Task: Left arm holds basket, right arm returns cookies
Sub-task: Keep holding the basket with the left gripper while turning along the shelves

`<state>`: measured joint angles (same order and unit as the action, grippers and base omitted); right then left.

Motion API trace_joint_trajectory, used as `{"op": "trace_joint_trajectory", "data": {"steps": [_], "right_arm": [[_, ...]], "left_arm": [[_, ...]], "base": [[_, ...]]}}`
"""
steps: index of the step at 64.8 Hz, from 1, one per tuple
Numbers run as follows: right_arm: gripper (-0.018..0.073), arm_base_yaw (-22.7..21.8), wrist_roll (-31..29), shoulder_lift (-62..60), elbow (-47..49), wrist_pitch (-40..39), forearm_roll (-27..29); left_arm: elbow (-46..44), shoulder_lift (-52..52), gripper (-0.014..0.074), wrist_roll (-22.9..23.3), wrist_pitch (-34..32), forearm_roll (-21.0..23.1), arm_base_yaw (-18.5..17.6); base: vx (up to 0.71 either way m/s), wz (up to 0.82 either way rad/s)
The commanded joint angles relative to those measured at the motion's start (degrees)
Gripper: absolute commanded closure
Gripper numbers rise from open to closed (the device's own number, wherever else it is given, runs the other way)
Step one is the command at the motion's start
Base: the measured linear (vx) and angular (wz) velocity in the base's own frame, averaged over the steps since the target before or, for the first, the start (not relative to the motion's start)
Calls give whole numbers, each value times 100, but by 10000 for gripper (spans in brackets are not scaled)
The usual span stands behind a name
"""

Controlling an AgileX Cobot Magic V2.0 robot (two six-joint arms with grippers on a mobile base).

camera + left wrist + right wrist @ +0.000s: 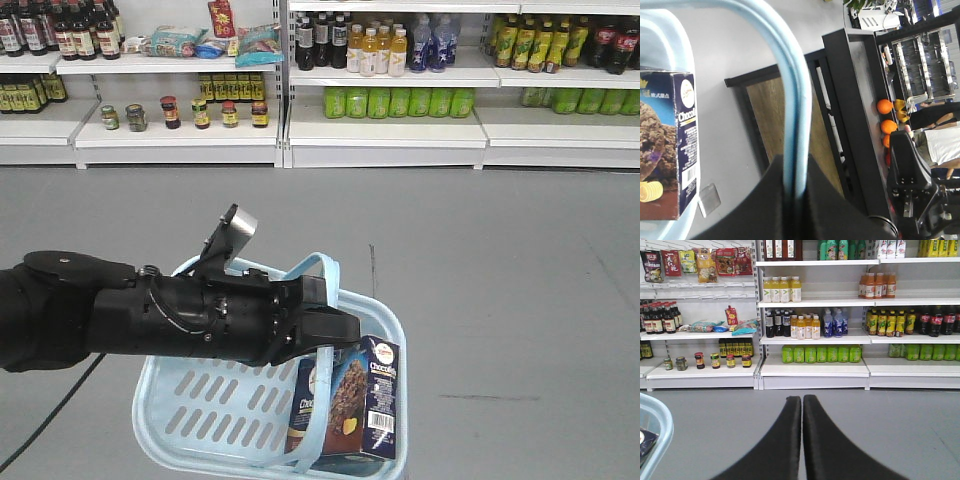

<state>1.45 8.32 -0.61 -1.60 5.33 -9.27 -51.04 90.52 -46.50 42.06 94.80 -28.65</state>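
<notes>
Two shelving runs (815, 367) of bottles and jars fill the far wall, straight ahead of the right gripper (802, 400) and well apart from it across bare grey floor (880, 430). Left arm (120, 315) reaches in from the side, cabled, silver block up at the wrist. Basket (215, 395) hangs under the left gripper (330, 325). In the left wrist view that gripper is clamped on the basket's loop handle (790, 85), both fingers hard against the blue strap.

Cookies (350, 385) are in the basket, standing on end just below and a little past the left fingertips, at the basket end away from the arm. Second handle loop crosses the box front. Box not yet touched by anything.

Right gripper: fingers pressed together, nothing between them, pointing at the shelves. Basket rim shows low to its left side, near but apart.

Judgement on handling: cardboard box, likely light, stiff along the edges but the broad faces would dent under a hard squeeze, and the glossy print is probably a bit slippery. Best hold looks like the upper end, across the narrow barcode sides, clear of the handle. Fingers need to spread first.
</notes>
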Motion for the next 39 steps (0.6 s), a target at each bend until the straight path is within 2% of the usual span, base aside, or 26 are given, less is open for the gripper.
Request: {"op": "trace_joint_trajectory", "data": {"steps": [1,39], "right_arm": [[567,-15,11,-68,-17,-425,-38],[567,-15,11,-68,-17,-425,-38]], "left_arm": [[-176,-290,603,-70,276,347,-39],[-176,-290,603,-70,276,347,-39]], "base": [[35,-3],[35,2]]}}
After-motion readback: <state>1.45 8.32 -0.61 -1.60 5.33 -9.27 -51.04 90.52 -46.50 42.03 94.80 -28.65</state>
